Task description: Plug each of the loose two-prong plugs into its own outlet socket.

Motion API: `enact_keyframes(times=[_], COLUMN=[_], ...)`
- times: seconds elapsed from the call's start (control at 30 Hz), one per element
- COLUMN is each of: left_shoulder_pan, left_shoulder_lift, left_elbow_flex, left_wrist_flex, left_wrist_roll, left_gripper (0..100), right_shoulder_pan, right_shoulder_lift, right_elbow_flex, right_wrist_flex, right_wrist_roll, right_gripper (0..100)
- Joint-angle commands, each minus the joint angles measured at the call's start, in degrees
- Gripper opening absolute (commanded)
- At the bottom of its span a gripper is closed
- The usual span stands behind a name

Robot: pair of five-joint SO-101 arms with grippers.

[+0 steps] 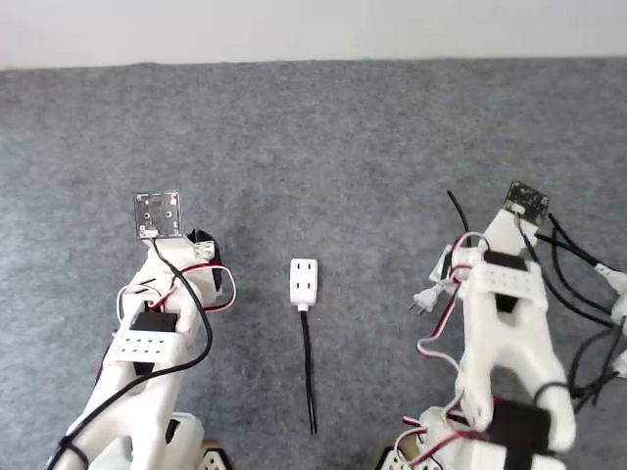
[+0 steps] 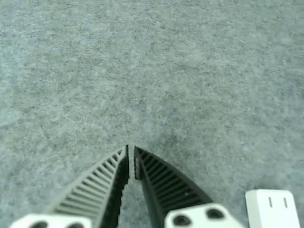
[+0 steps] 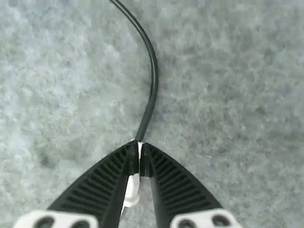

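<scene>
Desk [image 1: 323, 127]: grey, with a felt-like, carpet-textured cover. In the high view it runs from 9 o'clock to 3 o'clock and down to 6 o'clock.
Desk texture: short fuzzy fibres, with lighter and darker grey flecks mixed in. Seen close in both wrist views, it looks mottled and slightly patchy.
Desk far edge: a straight line toward 12 o'clock in the high view. It is nearly level, sitting a little higher at the 3 o'clock end.
Band [image 1: 313, 29]: a plain, pale, whitish strip at 12 o'clock beyond that edge, meeting the desk along the full width. Whether it is a wall or another surface cannot be told.
</scene>
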Motion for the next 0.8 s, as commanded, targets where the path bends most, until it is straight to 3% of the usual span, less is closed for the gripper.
enact_keyframes(times=[0.0, 0.37, 0.77], left_shoulder_pan=[0.44, 0.53, 0.09], left_shoulder_lift=[-0.88, -0.88, 7.3], left_elbow_flex=[-0.57, -0.57, -5.14], left_wrist_flex=[-1.41, -1.41, -1.32], left_wrist_roll=[0.09, 0.09, 0.09], left_gripper=[2, 2, 2], right_shoulder_pan=[-0.04, -5.14, -4.26], right_shoulder_lift=[1.19, -5.76, 4.7], right_elbow_flex=[-4.84, -0.44, -5.89], right_wrist_flex=[2.95, 1.71, 5.41], right_wrist_roll=[-2.02, -1.23, -0.97], right_gripper=[1.2, 1.2, 1.2])
